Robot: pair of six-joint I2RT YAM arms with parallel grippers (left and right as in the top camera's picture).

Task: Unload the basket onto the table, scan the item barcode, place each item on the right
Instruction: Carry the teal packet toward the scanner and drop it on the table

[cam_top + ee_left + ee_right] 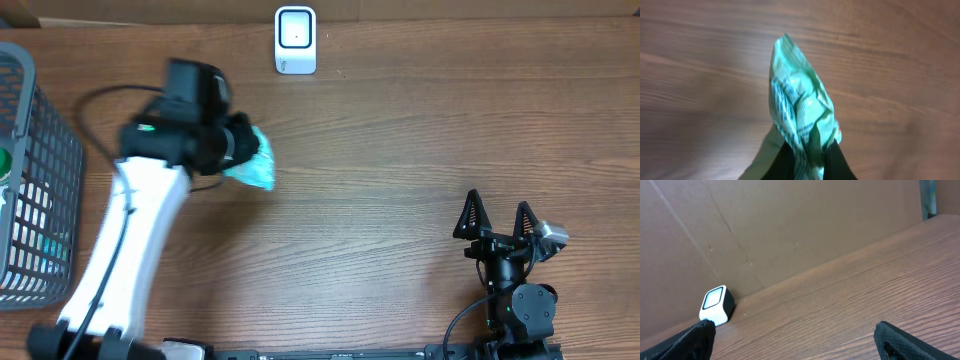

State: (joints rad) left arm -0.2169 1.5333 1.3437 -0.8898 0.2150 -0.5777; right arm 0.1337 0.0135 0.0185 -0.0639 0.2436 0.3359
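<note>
Black fingers of the left gripper lie closest to the wrist lens, pressed together on the lower end of a teal snack packet. The packet stands up out of the jaws, crumpled, with white print running down one face. No barcode can be made out in any view.

Item position: seen from overhead, the packet projects from the gripper above the wooden table, between the wire basket at the left edge and the white barcode scanner at the far edge. It is well apart from the scanner. It clears the table surface.

The right gripper rests near the front right of the table, jaws spread wide and holding nothing. Its wrist camera looks along the table to the scanner, which stands against the cardboard back wall.

Step in hand, as judged: carry the packet to the middle of the table and lay it down there.

Recommended practice when scanning:
1. Bring the packet in front of the scanner window, which appears to face upward and forward.
2. Turn the wrist slowly, since the side carrying the code is unknown.
3. Present the flattest panel, because creases in the film may distort the bars.
4. Stop near the scanner without touching it. The unit looks light and could be pushed back.
5. Maintain firm jaw pressure, as thin film is likely to slip.
</note>
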